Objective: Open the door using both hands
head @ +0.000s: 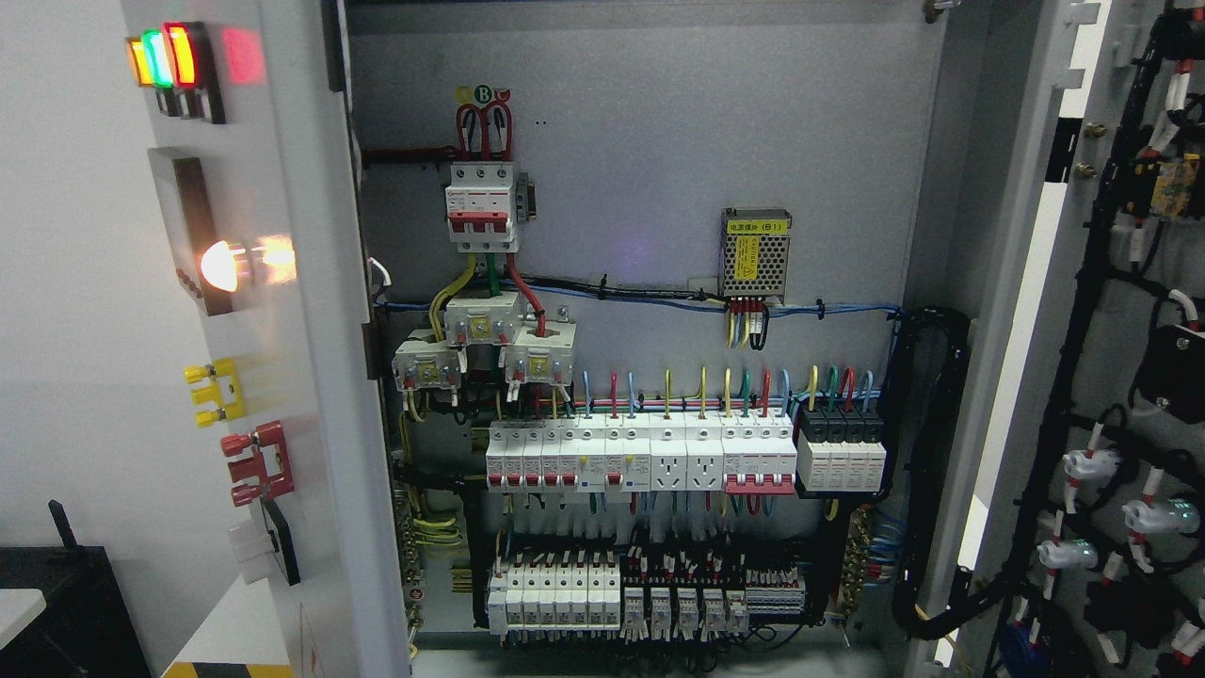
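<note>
Neither robot hand shows in your view, so their state can't be told, cabinet door (1120,377) swung wide open at right (wiring-covered inside facing you), breaker rows (678,461) exposed centre.

Cut off and unreadable parts of the open cabinet

The right door (1120,377) runs off the top, right and bottom edges, its wiring only partly seen. The left panel (282,377) is cut at top and bottom. Breaker (640,457) labels are too small to read, and the bottom row (602,603) sits in shadow.
</note>
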Robot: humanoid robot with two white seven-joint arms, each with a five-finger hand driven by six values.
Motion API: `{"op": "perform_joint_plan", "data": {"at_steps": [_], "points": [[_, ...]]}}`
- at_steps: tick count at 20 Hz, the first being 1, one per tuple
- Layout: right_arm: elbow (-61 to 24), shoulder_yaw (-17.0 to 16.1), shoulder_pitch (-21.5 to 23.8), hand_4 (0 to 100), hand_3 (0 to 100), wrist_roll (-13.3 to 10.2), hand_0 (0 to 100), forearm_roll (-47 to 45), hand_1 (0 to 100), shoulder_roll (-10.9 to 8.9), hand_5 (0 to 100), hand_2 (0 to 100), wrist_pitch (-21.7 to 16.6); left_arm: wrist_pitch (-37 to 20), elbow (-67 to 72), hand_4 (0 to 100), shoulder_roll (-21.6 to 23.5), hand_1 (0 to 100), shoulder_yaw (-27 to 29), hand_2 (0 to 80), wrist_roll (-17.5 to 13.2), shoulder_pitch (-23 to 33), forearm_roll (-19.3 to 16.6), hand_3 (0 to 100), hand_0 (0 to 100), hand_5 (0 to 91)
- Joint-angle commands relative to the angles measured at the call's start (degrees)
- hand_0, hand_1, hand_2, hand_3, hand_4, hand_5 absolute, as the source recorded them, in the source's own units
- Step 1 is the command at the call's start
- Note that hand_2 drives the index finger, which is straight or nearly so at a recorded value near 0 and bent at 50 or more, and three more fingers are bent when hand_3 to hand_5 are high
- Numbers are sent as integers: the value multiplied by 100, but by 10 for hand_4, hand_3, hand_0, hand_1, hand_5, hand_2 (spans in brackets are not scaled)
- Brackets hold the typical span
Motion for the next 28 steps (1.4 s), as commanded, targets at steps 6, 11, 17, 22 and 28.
{"op": "perform_joint_plan", "data": {"at_steps": [6, 11, 17, 22, 28], "points": [[-14, 367, -10, 0, 0, -17, 107, 10, 0, 378, 0, 0, 26, -1, 0, 31, 0, 0, 79, 0, -5, 0, -62, 0, 0, 0], [4, 481, -10, 0, 0, -25, 107, 19, 0, 413, 0, 0, 26, -1, 0, 31, 0, 0, 79, 0, -5, 0, -53, 0, 0, 0], [65, 551, -71, 0, 0, -60, 107, 72, 0, 589, 0, 0, 26, -1, 0, 31, 0, 0, 79, 0, -5, 0, -61, 0, 0, 0], [100, 612, -106, 0, 0, -60, 107, 80, 0, 668, 0, 0, 26, -1, 0, 31, 0, 0, 79, 0, -5, 0, -61, 0, 0, 0], [214, 736, -194, 0, 0, -69, 106, 98, 0, 747, 0, 0, 35, -1, 0, 31, 0, 0, 79, 0, 3, 0, -62, 0, 0, 0]]}}
